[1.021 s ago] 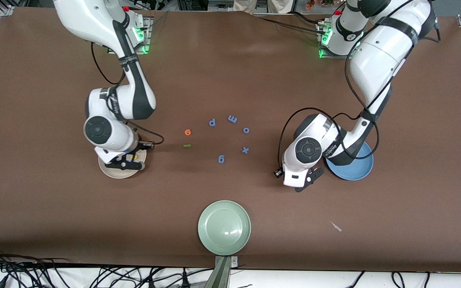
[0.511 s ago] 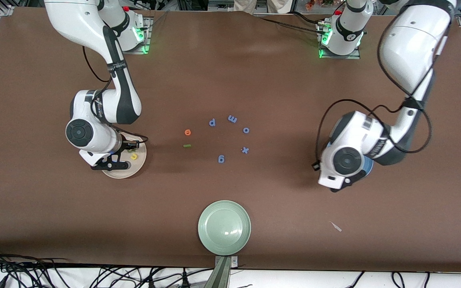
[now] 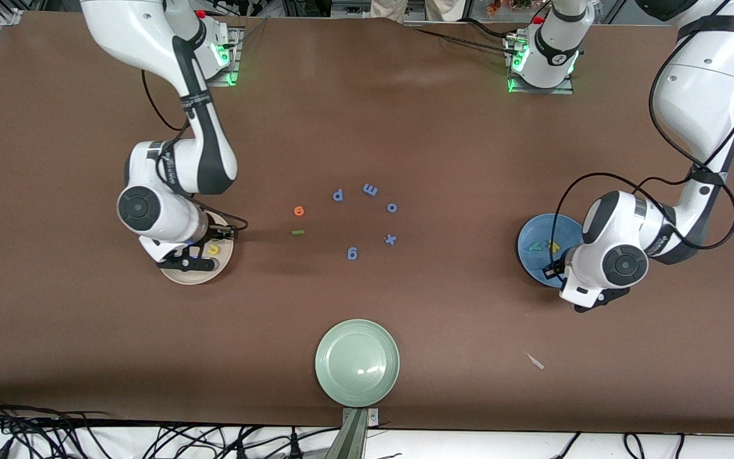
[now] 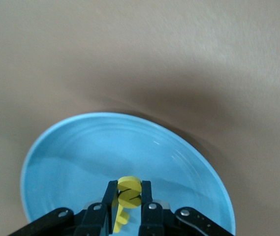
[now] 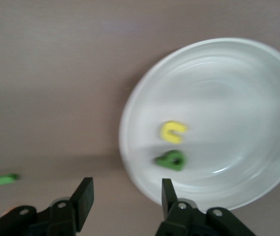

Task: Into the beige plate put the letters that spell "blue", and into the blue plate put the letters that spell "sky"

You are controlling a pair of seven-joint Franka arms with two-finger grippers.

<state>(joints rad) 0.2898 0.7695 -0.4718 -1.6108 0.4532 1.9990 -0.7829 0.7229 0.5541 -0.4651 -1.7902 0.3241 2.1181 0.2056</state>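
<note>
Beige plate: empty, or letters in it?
Not empty. Right wrist view shows the yellow u and green b lying in the beige plate; orange e and green l lie on the table.

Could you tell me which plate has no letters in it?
The pale green plate, nearest the front camera; the beige plate and blue plate hold letters.

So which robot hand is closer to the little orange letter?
The right one. The right gripper hangs open over the beige plate, just toward the right arm's end from the orange letter. The left gripper, shut on a yellow letter, is over the blue plate's edge, well away.
</note>
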